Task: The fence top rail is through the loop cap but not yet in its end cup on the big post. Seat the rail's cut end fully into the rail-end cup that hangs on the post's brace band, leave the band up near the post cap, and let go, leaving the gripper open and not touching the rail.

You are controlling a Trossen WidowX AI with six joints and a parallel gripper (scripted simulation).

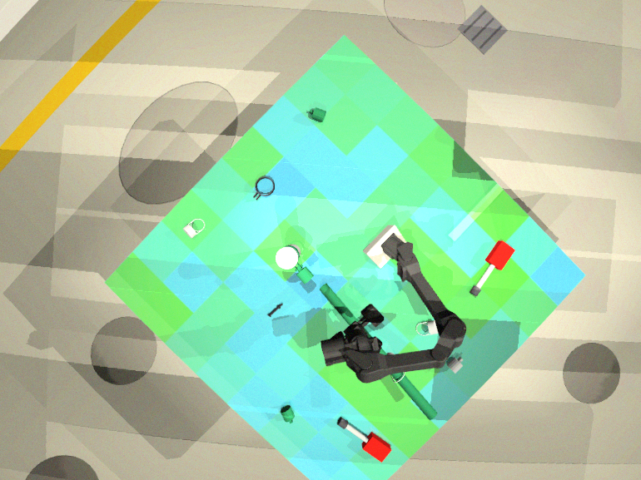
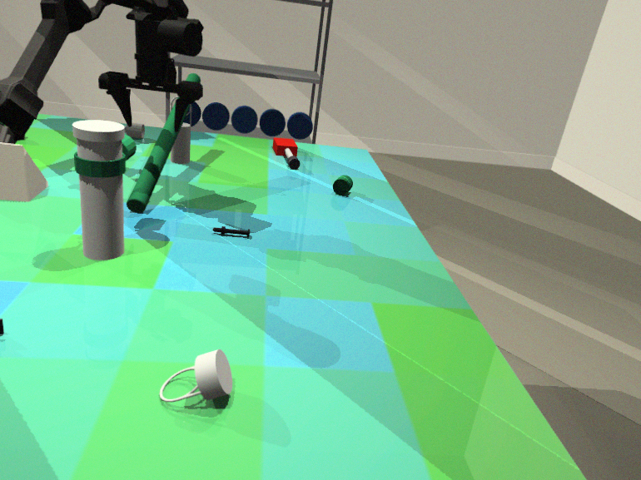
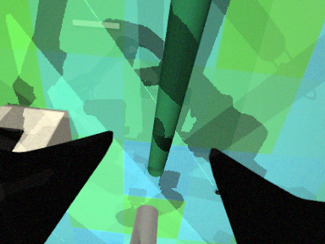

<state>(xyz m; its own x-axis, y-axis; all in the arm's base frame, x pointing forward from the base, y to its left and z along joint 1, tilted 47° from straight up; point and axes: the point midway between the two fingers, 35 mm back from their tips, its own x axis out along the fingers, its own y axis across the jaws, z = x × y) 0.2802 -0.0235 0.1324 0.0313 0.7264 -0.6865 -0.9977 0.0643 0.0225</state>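
The green rail (image 1: 335,302) (image 2: 152,165) (image 3: 178,68) slopes down from the small post (image 2: 181,146), and its cut end rests low near the mat. That end stops short of the green rail-end cup (image 1: 305,274) (image 2: 130,146). The cup hangs on the dark green brace band (image 2: 98,165) just under the white cap of the big post (image 1: 285,257) (image 2: 101,213). My gripper (image 1: 359,328) (image 2: 155,103) (image 3: 162,144) is open. It hangs over the rail's lower half with one finger on each side, and nothing is between the fingers.
Two red-handled tools (image 1: 497,259) (image 1: 374,442), spare green cups (image 1: 318,112) (image 1: 287,412) (image 2: 342,185), a dark band ring (image 1: 264,185), a white cup with a ring (image 1: 195,227) (image 2: 212,374) and a black bolt (image 1: 275,309) (image 2: 231,230) lie on the mat. A shelf rack (image 2: 320,47) stands behind.
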